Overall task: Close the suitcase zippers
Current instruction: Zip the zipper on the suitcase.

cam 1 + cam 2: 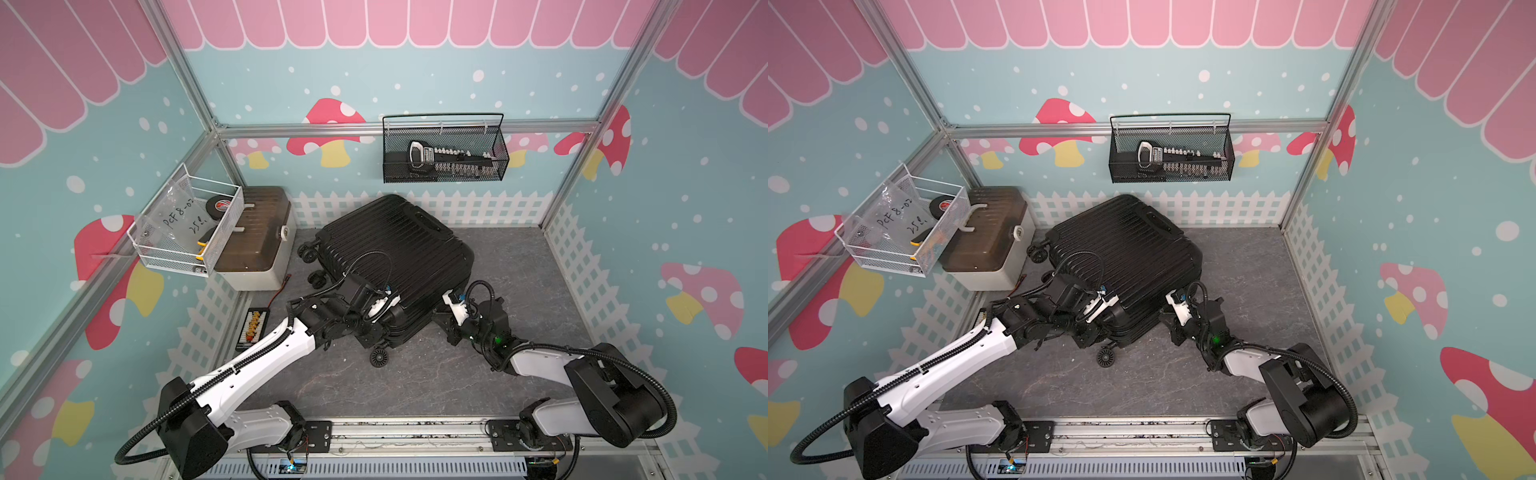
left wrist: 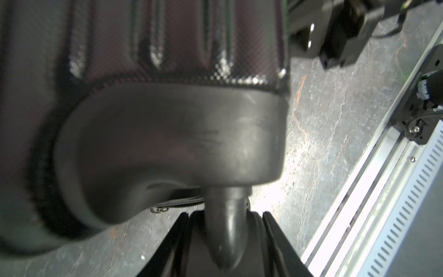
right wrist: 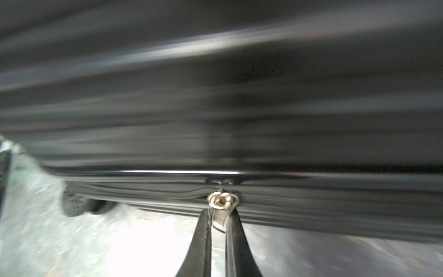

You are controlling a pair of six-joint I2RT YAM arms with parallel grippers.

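**Right jaws on zipper pull, left jaws on caster stem**

Suitcase (image 1: 395, 257) lies flat, ribbed shell up, on the grey tabletop (image 1: 415, 386). It sits askew between the centre and the far edge, with the shell halves lying together. The wheel end is turned toward the left edge, near the beige box (image 1: 257, 249) in the far left corner. One wheel (image 1: 379, 357) sticks out at the case's near corner.

Right gripper (image 3: 219, 212) is at the case's near right side. In the right wrist view its fingers (image 3: 205, 235) are pressed almost together. They pinch a silver zipper pull (image 3: 221, 200) hanging from the zippers (image 3: 143, 194) along the seam. The shell above is blurred.

Left gripper (image 2: 225, 213) is at the near corner, by that wheel. In the left wrist view the jaws are part-spread around a black caster stem (image 2: 226, 230), with the fingers (image 2: 271, 235) against its sides. A short run of zipper teeth shows behind the stem. How far the track is closed: cannot tell.
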